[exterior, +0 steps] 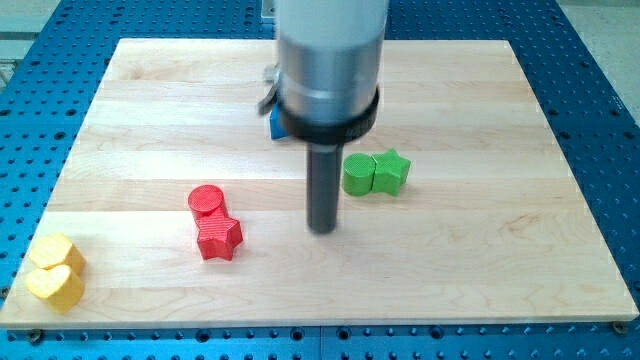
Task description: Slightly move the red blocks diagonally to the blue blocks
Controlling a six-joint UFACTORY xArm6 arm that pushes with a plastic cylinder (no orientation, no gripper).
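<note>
Near the wooden bench centre, my tip is moving at three o'clock of the touching red plastic cylinder and red star block, seemingly misplaced for pushing them toward the mostly hidden blue block at one o'clock; no hand exists.

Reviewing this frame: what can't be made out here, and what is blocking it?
- Blue blocks, camera view: only a sliver shows at the arm housing's left edge; shape and count cannot be told.
- A grey piece above that sliver: mostly behind the housing, unidentifiable.
- Arm above the housing: cut off by the view's top.
- My tip shows, on bare board right of the red star and red cylinder.
</note>
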